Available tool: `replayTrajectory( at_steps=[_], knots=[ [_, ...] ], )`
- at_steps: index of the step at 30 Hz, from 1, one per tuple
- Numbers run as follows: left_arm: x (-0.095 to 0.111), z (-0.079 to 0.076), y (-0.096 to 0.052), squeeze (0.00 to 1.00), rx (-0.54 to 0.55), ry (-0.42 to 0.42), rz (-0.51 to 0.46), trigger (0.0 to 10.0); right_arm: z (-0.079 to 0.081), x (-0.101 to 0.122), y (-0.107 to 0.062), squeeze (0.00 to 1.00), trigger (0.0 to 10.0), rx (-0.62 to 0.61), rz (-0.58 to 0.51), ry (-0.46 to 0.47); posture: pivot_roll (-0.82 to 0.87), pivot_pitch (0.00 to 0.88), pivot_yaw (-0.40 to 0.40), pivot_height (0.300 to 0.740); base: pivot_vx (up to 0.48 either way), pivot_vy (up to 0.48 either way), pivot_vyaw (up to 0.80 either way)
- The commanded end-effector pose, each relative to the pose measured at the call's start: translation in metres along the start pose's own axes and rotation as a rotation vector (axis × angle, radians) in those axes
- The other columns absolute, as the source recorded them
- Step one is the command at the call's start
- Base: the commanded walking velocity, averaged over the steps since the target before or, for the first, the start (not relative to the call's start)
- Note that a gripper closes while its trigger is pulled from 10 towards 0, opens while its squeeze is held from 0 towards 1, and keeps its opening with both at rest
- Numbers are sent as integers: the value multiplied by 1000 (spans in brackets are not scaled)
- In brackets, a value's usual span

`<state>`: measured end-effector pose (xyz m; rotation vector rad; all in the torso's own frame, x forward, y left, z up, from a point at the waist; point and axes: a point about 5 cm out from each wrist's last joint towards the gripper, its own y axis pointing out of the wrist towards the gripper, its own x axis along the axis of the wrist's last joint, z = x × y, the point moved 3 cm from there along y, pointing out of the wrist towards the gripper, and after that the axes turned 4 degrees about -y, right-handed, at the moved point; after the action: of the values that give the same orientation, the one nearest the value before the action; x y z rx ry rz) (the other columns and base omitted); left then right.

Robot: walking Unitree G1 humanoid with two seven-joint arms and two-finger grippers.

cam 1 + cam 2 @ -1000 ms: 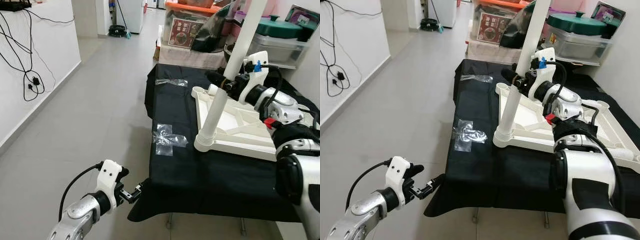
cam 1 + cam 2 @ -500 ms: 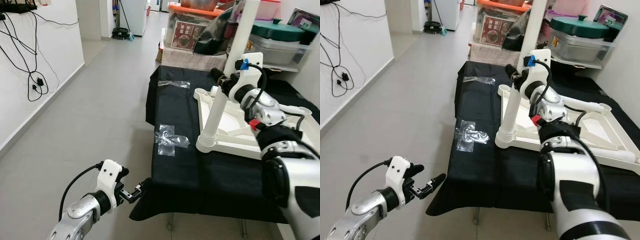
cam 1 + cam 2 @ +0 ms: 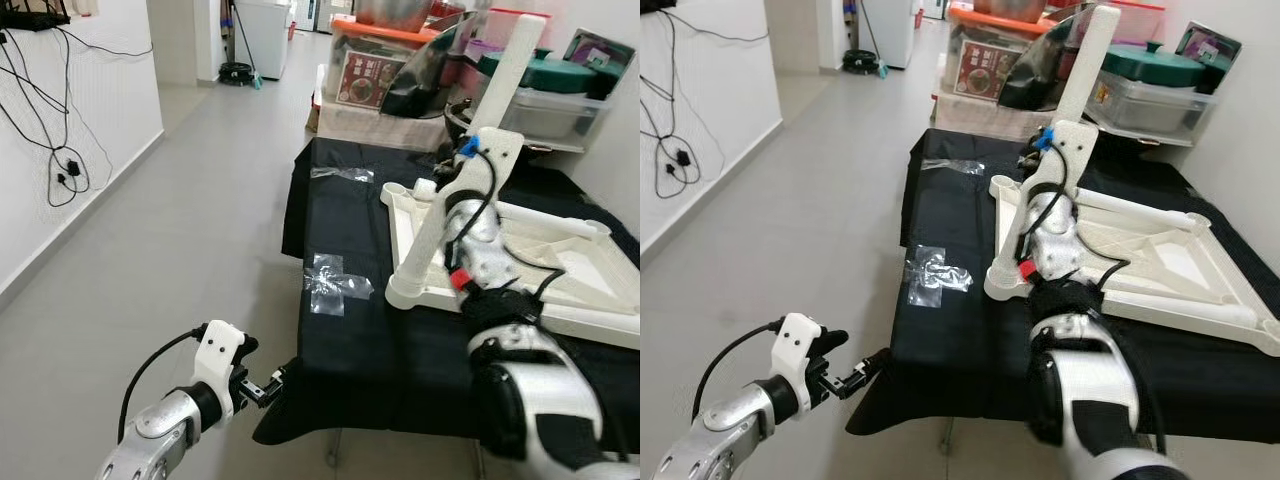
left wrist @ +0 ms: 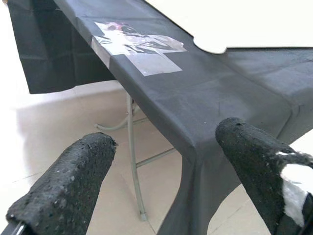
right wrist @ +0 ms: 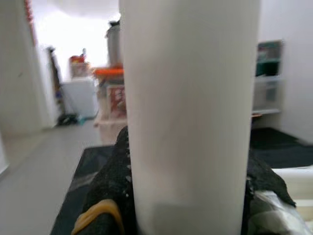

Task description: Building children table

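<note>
Pressure from the right gripper [image 5: 188, 196], clamped round the white table leg [image 3: 470, 150] standing tilted in the upturned tabletop's [image 3: 560, 265] near-left corner socket, was best kept straight along it, while the left gripper [image 4: 166, 181] hung spread beside the table's edge.

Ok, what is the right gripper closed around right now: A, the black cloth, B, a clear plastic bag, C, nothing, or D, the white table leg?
D: the right gripper has its black fingers on both sides of the white table leg, whose foot sits in a corner socket of the white tabletop.
</note>
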<state>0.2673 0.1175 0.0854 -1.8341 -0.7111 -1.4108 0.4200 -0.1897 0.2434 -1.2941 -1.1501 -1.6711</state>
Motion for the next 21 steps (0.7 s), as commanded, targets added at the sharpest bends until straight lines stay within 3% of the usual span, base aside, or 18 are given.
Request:
replayTrajectory(
  at_steps=[1,21],
  knots=[
    [-3,-2,2,0,0,-1,7,10000,-12,-39,-13,0,0,-76,150,0,10,0,-128,740,0,0,0],
    [-3,-2,4,0,8,-5,2,10000,-22,-38,-36,0,0,-255,162,0,10,0,-135,740,0,0,0]
  ],
)
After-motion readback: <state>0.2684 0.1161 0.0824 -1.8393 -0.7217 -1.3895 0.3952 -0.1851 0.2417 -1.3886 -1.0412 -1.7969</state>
